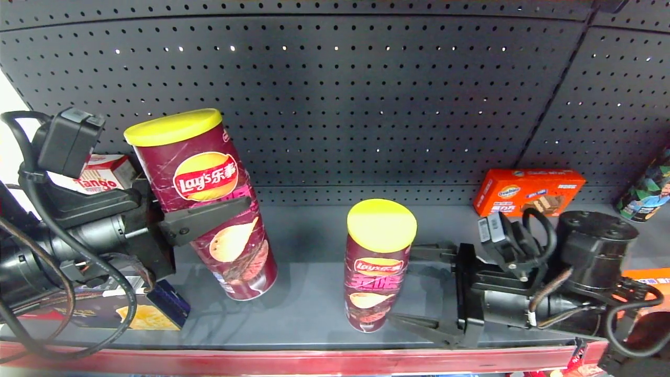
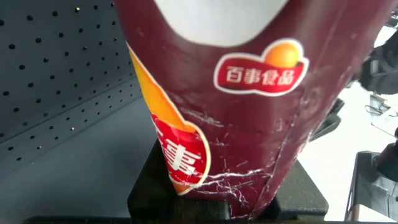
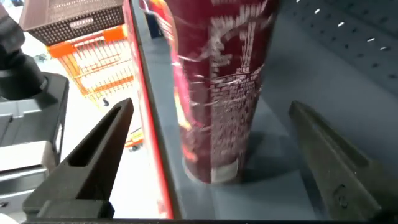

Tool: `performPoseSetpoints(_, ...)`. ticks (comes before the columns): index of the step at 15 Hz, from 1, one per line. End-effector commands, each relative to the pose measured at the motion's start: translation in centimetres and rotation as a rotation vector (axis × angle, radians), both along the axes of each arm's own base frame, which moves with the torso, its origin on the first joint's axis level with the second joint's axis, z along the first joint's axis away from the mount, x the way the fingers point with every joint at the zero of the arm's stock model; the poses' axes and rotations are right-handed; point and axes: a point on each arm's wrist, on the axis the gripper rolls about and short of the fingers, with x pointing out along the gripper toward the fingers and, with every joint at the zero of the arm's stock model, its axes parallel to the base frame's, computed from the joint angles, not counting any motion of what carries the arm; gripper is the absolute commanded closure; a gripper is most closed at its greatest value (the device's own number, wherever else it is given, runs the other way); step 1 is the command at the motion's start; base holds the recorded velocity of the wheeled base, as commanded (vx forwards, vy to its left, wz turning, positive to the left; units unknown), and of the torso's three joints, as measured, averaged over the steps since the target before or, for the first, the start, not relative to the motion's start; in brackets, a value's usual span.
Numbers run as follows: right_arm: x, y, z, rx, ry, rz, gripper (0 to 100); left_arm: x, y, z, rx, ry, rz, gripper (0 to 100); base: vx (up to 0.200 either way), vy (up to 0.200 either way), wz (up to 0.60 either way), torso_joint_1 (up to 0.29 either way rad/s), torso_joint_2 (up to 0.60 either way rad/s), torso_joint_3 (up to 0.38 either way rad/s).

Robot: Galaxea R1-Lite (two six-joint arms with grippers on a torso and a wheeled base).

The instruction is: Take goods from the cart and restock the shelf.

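Two maroon chips cans with yellow lids are on the grey shelf point(image 1: 309, 309). My left gripper point(image 1: 220, 214) is shut on the left can point(image 1: 204, 173) at mid-height and holds it tilted, with its base low near the shelf floor. That can's side point(image 2: 249, 93) looms close in the left wrist view. The second can point(image 1: 378, 267) stands upright near the shelf's front edge. My right gripper point(image 1: 403, 285) is open around it from the right, one finger on each side and apart from the can point(image 3: 217, 93), as the right gripper point(image 3: 211, 106) also shows from the wrist.
An orange box point(image 1: 528, 191) lies at the back right and a dark patterned can point(image 1: 649, 191) at the far right. A red-and-white box point(image 1: 102, 175) and a dark blue box point(image 1: 149, 309) sit at the left. The red shelf lip point(image 1: 314, 361) runs along the front. An orange cart point(image 3: 93, 56) stands below.
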Motion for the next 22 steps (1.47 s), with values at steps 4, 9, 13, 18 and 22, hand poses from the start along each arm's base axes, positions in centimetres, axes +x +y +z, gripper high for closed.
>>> performPoseSetpoints(4,-4.4,-5.4,4.1,0.106,-0.094,-0.161,0,-0.4,0.1,0.3,-0.004,-0.016,0.000,100,0.000,0.000,0.00,0.000,0.00,0.000)
performPoseSetpoints(9,-8.1,-10.5,6.6,0.191,-0.126,-0.448,0,-0.6,0.1,0.6,-0.006,-0.025,0.000,100,0.000,0.000,0.00,0.000,0.00,0.000)
performPoseSetpoints(13,-12.8,-13.7,4.2,0.191,-0.066,-0.680,0,-0.9,0.1,0.7,-0.007,-0.036,-0.004,100,0.000,0.000,0.00,0.000,0.00,0.000)
performPoseSetpoints(18,-18.2,-15.1,-1.1,0.205,-0.001,-0.905,0,-1.3,0.0,1.0,-0.010,-0.050,-0.012,100,0.000,0.000,0.00,0.000,0.00,0.000)
performPoseSetpoints(22,-22.3,-14.7,-4.9,0.205,0.010,-1.176,0,-2.3,0.3,0.9,-0.012,-0.055,-0.010,100,0.000,0.000,0.00,0.000,0.00,0.000)
